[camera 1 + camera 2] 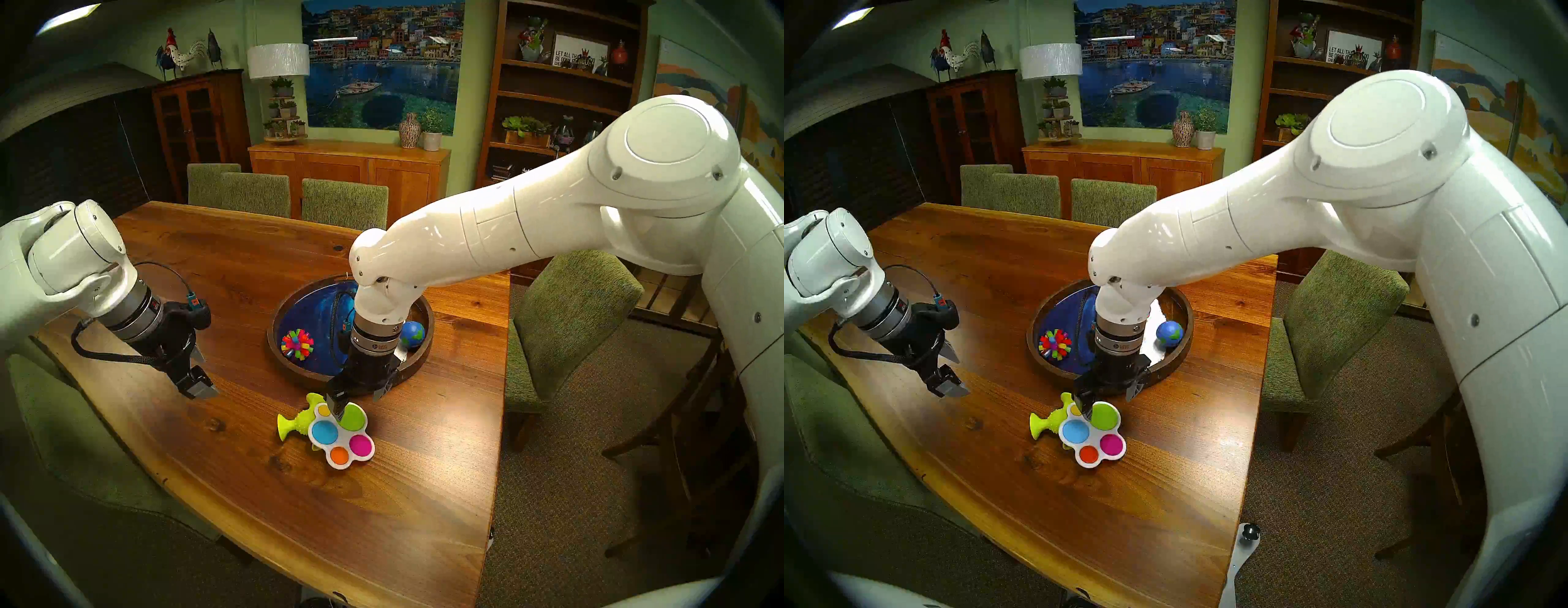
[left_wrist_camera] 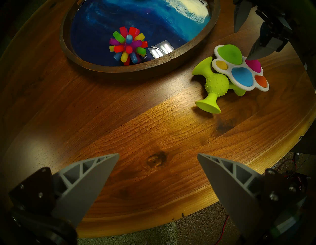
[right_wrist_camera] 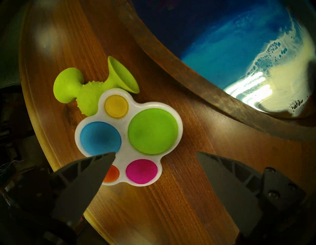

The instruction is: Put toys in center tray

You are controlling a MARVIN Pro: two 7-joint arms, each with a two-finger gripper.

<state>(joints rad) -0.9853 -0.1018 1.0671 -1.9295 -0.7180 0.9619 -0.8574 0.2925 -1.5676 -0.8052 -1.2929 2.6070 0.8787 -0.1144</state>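
White dimple board [image 3: 127, 138] at centre frame in the right wrist view, lying on the table [image 1: 237, 263] just outside the tray [image 1: 297, 371]. One lobe rests on the green suction toy [image 3: 80, 90], so the board likely sits tilted, which would give a finger an edge to get under. Right gripper [image 1: 358, 397], lower centre of the head view, is poised over the board with jaws spread wide and nothing between them; one fingertip [image 3: 109, 156] overlaps the board's edge, though contact cannot be confirmed. Left gripper [image 1: 199, 373], left of frame, is likewise wide open and empty above bare wood, apparently parked clear. Inside the tray: a spiky ball [image 1: 297, 343] and a globe ball [image 1: 412, 334]. The right wrist hides the tray's middle, so further toys there cannot be ruled out. The suction toy's third arm is partly covered by the board.
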